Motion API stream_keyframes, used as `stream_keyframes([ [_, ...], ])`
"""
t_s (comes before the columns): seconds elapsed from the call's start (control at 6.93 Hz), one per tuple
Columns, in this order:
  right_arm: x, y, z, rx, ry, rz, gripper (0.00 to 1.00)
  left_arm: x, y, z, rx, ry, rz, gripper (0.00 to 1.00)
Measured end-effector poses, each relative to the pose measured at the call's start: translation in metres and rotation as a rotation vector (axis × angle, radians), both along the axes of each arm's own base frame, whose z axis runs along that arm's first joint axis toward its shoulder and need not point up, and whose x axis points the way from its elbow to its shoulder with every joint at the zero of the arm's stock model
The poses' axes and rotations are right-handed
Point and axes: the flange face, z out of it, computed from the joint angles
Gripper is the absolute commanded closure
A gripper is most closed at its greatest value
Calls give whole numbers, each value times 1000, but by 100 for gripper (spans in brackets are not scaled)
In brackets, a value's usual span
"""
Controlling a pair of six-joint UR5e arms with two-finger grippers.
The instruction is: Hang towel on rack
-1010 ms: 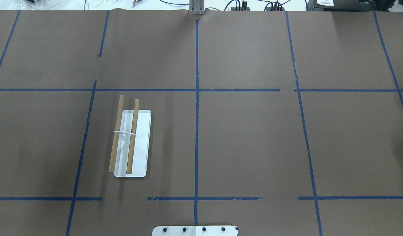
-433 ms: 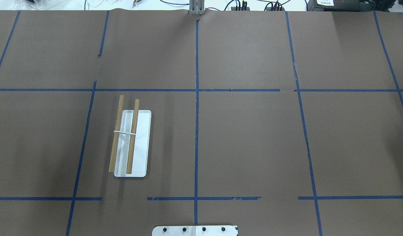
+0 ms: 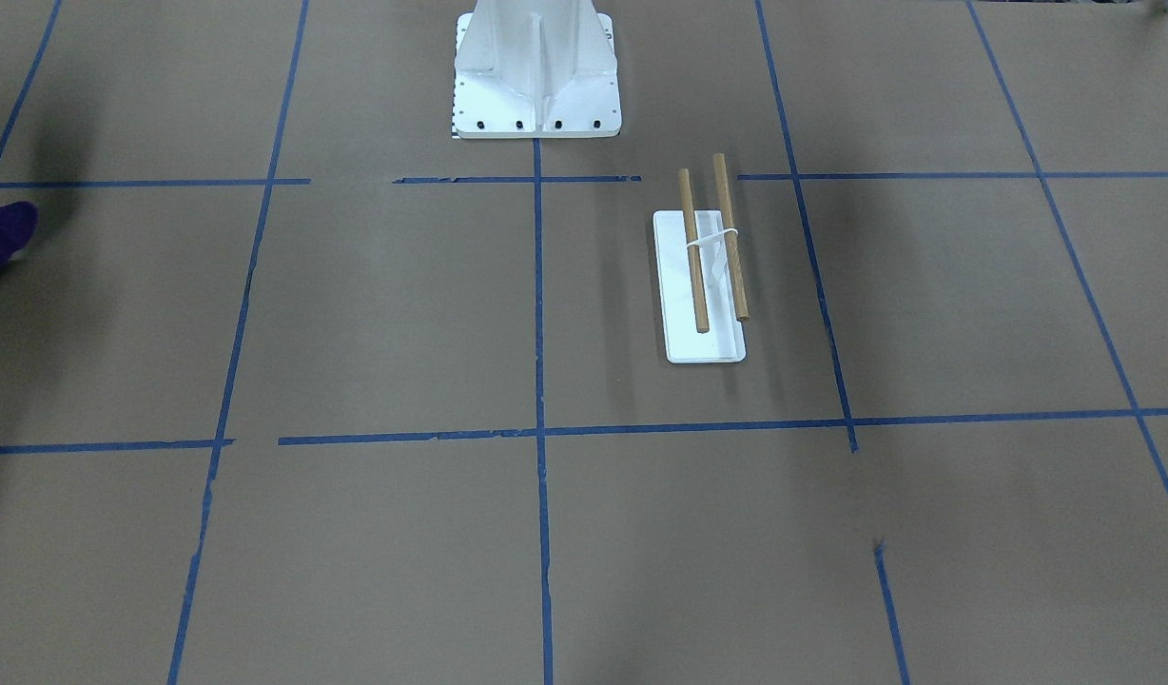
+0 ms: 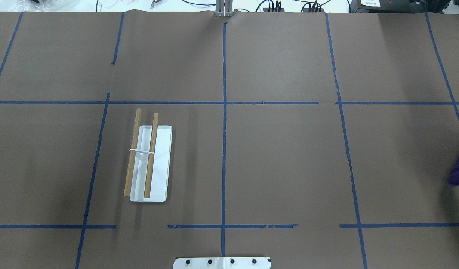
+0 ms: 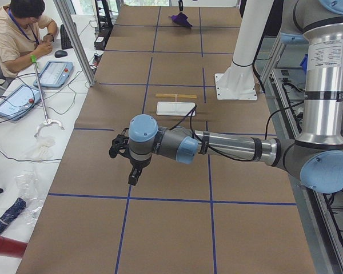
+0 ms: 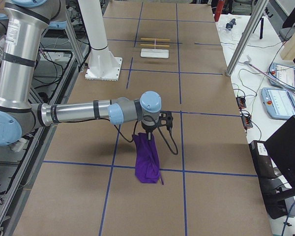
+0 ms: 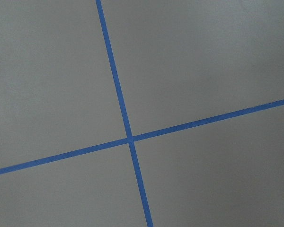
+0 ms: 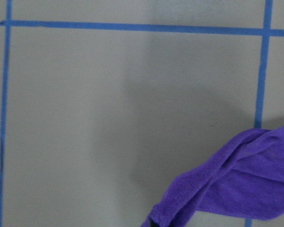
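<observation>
Transport step: the towel (image 6: 147, 162) hangs under the right gripper (image 6: 148, 132), frame centre (which is shut, while the opening of the left gripper (image 5: 134, 174) cannot be told). Next: carry it over the rack (image 4: 149, 160), mid-left overhead.

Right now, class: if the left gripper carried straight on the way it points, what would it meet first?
The left gripper points down, so it would probably meet the brown-papered table first, near a blue tape crossing. Nothing shows in between, though its height is unclear.

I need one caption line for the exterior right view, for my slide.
Purple towel hangs below the right pincer, while the rack stands bare farther along the table.
</observation>
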Motion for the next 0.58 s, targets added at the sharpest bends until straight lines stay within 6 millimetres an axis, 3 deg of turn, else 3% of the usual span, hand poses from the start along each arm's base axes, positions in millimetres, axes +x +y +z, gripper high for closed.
stream_keyframes([
  [0.14, -14, -13, -54, -16, -72, 32, 100, 20, -6, -15, -28, 40, -29, 0],
  [0.29, -31, -31, -106, -37, -144, 55, 100, 58, -13, -37, -60, 96, -47, 0],
  [0.43, -55, -49, -159, -71, -201, 74, 100, 97, -15, -61, -85, 163, -56, 0],
  [0.58, -92, -64, -215, -124, -242, 87, 100, 132, -14, -89, -113, 246, -60, 0],
])
